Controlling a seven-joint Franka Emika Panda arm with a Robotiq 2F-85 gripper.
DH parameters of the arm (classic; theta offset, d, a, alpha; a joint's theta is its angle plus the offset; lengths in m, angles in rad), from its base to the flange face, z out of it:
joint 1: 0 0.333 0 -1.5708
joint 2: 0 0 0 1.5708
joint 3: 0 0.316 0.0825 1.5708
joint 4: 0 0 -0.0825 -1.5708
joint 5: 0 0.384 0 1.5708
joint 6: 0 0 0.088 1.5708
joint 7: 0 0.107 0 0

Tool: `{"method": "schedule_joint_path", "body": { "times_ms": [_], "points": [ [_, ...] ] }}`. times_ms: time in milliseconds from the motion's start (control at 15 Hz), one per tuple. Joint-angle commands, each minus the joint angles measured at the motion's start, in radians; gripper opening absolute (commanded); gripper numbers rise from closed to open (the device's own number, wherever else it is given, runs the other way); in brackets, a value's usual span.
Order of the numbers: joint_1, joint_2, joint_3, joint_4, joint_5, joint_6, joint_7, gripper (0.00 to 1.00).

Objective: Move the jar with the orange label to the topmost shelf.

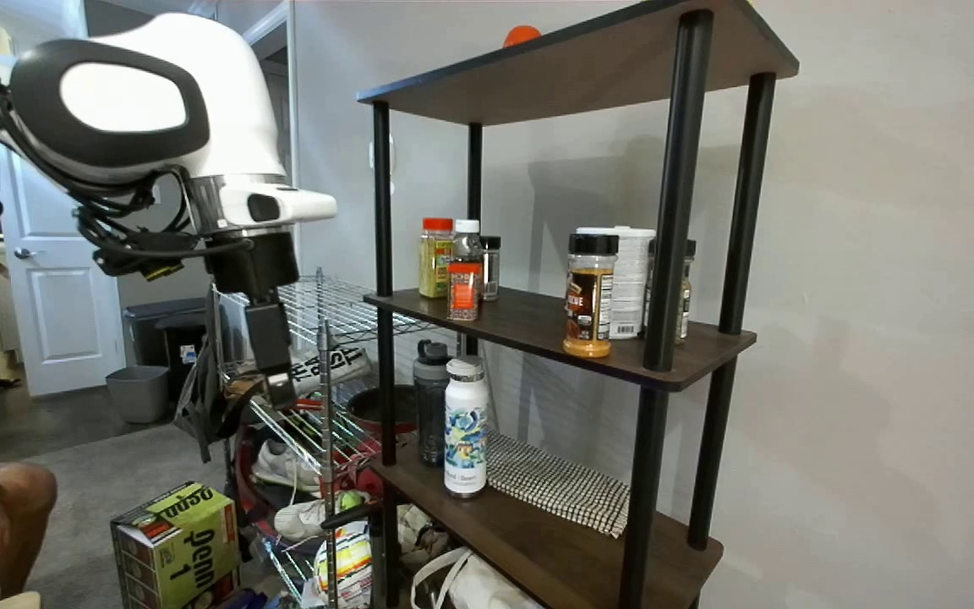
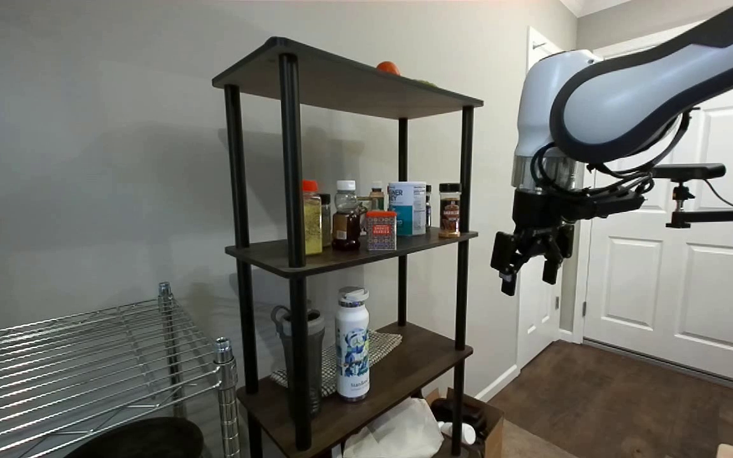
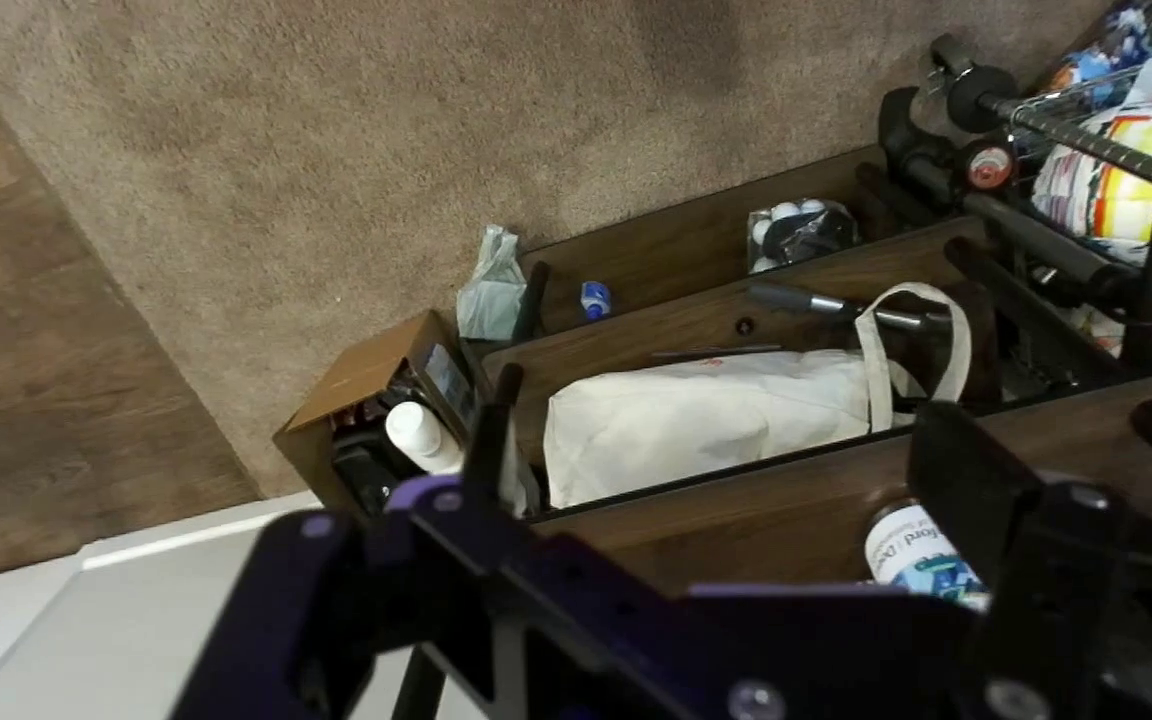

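Note:
The jar with the orange label [image 1: 464, 289] stands upright on the middle board at its front edge. It also shows in an exterior view [image 2: 381, 230] in front of a dark syrup bottle. It is out of the wrist view. The topmost shelf [image 1: 588, 76] is the highest dark board, also seen in an exterior view [image 2: 354, 86]. My gripper [image 2: 529, 280] is open and empty, pointing down. It hangs outside the rack, apart from it, and also shows in an exterior view [image 1: 281, 391]. In the wrist view my gripper's fingers [image 3: 706, 500] are spread wide.
A red-lidded yellow jar [image 1: 435, 258], a white-capped bottle [image 2: 346, 216], a white-and-blue canister [image 2: 408, 208] and a black-lidded jar [image 1: 590, 296] share the middle board. A white bottle [image 1: 465, 427] stands lower. An orange blob [image 2: 388, 67] lies on top. Black posts [image 1: 680, 194] frame the rack.

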Motion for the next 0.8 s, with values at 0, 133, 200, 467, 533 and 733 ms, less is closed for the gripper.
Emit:
{"method": "schedule_joint_path", "body": {
  "times_ms": [0, 133, 200, 467, 533, 733],
  "points": [
    [-0.056, 0.062, -0.016, 0.031, -0.092, 0.086, 0.014, 1.0],
    [-0.091, 0.102, -0.022, 0.057, -0.155, 0.168, 0.014, 1.0],
    [-0.102, 0.125, -0.022, 0.072, -0.18, 0.211, 0.017, 1.0],
    [-0.128, 0.195, -0.017, 0.097, -0.248, 0.371, 0.033, 1.0],
    [-0.134, 0.21, -0.015, 0.101, -0.266, 0.411, 0.034, 1.0],
    [-0.137, 0.249, -0.008, 0.109, -0.289, 0.484, 0.048, 1.0]
  ]
}}
